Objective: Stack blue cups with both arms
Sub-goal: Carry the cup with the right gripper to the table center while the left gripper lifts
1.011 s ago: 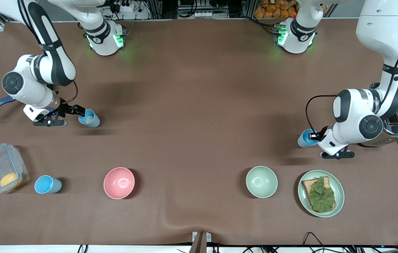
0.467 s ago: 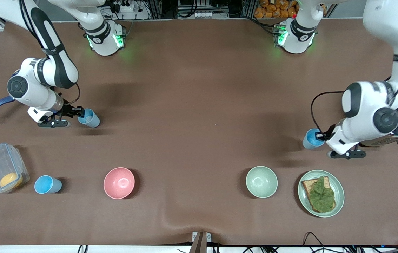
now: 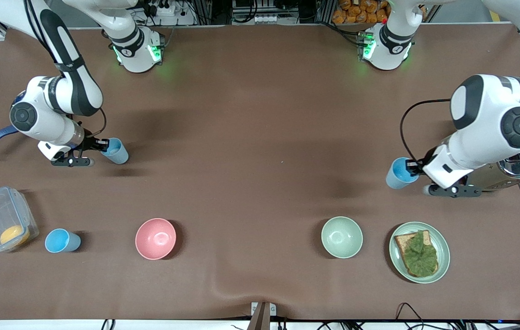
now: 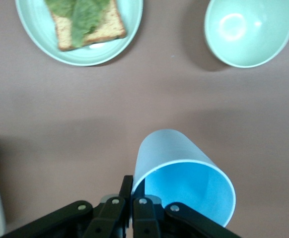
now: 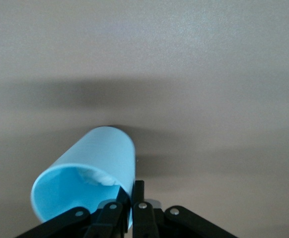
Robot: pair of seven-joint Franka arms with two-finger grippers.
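Since a second ago your left arm has carried its blue cup (image 3: 397,173) up off the table, and the cup now hangs tilted over the brown table (image 3: 260,183) between the toaster (image 3: 517,169) and the pale green bowl (image 3: 341,237). Your left gripper (image 3: 413,168) is clamped on that cup's rim, one finger inside and one outside, as the left wrist view shows (image 4: 134,196). Your right gripper (image 3: 103,145) has pinched shut on the rim of the second blue cup (image 3: 117,151), which leans at the right arm's end, farther from the front camera than the pink bowl (image 3: 155,238). A third blue cup (image 3: 60,240) stands upright beside the pink bowl, between it and the clear container (image 3: 1,220). You also have a plate with toast (image 3: 419,252) just beside the pale green bowl.
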